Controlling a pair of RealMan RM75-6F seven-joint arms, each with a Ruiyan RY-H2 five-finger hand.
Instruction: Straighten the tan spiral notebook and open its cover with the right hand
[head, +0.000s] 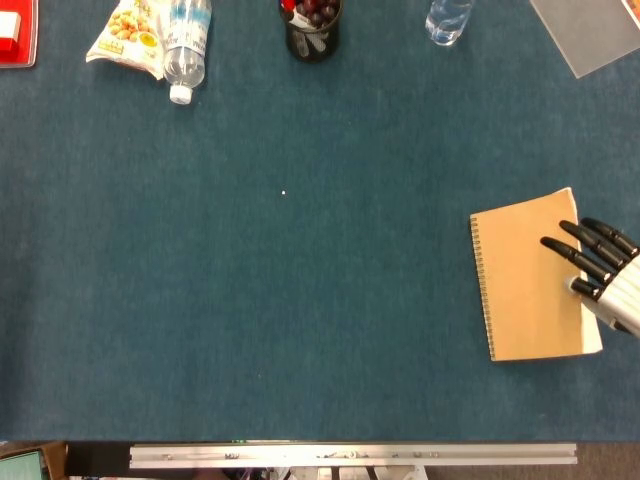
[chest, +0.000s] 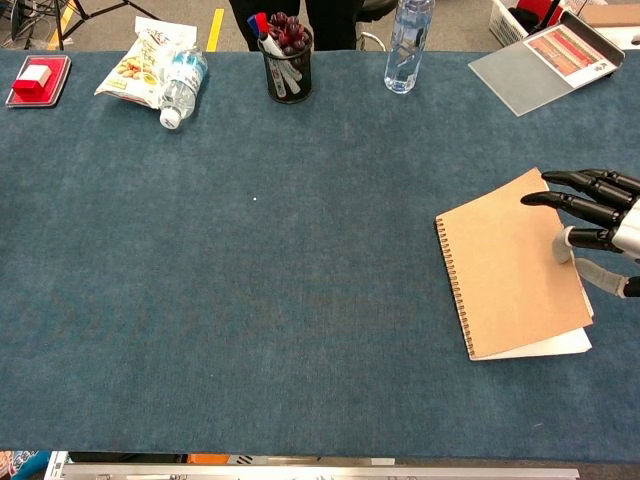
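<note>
- The tan spiral notebook (head: 530, 280) lies flat on the blue table (head: 300, 300) at the far right side, its spiral binding along its left edge.
- It sits skewed: the chest view shows its top edge rising to the right and the whole book turned a little out of line with the table edge.
- The cover is lifted at its right edge, and in the chest view white pages peek out beneath it along the lower right corner.
- The right hand (chest: 600, 215) reaches in from the right edge of both views, only partly in frame.
- Its dark fingers (head: 575, 258) are stretched out and slightly fanned, lying over the right-hand part of the cover; the thumb sits at the notebook's right edge.
- The cover's right edge is pinched between the thumb and a finger.
- The left hand shows in neither view.
- Along the far edge of the table: a red box on a tray (chest: 37, 78) at the left corner, a snack bag (chest: 140, 62), and a lying water bottle (chest: 180, 85) just beside it.
- Further right stands a black pen holder (chest: 288, 62), then an upright clear bottle (chest: 408, 45).
- At the far right corner rests a grey tray (chest: 545, 62) with a printed card on it.
</note>
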